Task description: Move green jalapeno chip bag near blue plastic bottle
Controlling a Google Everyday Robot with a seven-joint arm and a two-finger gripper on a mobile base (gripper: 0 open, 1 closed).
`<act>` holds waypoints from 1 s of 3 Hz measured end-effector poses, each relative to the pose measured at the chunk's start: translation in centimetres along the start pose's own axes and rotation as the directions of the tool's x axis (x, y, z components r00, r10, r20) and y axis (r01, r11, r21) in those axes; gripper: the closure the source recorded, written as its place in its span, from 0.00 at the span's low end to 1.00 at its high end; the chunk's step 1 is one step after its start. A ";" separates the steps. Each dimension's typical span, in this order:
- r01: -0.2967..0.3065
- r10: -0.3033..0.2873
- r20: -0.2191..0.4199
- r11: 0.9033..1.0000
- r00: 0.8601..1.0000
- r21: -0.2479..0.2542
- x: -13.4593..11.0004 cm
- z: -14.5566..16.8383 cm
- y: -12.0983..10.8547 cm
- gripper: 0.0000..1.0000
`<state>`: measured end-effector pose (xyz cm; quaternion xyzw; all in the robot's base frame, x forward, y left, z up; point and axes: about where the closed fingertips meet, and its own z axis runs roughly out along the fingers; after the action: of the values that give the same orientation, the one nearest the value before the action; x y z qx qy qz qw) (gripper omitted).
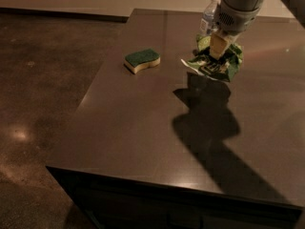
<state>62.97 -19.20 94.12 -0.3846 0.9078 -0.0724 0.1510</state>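
Observation:
My gripper (218,46) is shut on the green jalapeno chip bag (214,63), a crinkled light-green foil bag. It holds the bag just above the dark table (143,123), right of the middle. The blue plastic bottle (208,17), clear with a white cap, stands upright just behind and to the left of the gripper. My arm partly hides the bottle.
A yellow sponge with a green top (142,60) lies on the table to the left of the bag. The table's left edge drops to a brown floor (43,80). My arm casts a large shadow (209,123) on the table in front of the bag.

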 end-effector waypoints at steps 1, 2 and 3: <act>-0.029 0.029 -0.020 1.000 0.999 0.009 0.1 1.2 -1.5 0.82; -0.053 0.053 -0.028 0.999 0.998 0.011 0.3 2.3 -2.8 0.58; -0.067 0.067 -0.031 0.998 0.997 0.011 0.7 3.0 -3.7 0.35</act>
<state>65.99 -22.26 92.05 -0.3520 0.9221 -0.0777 0.1408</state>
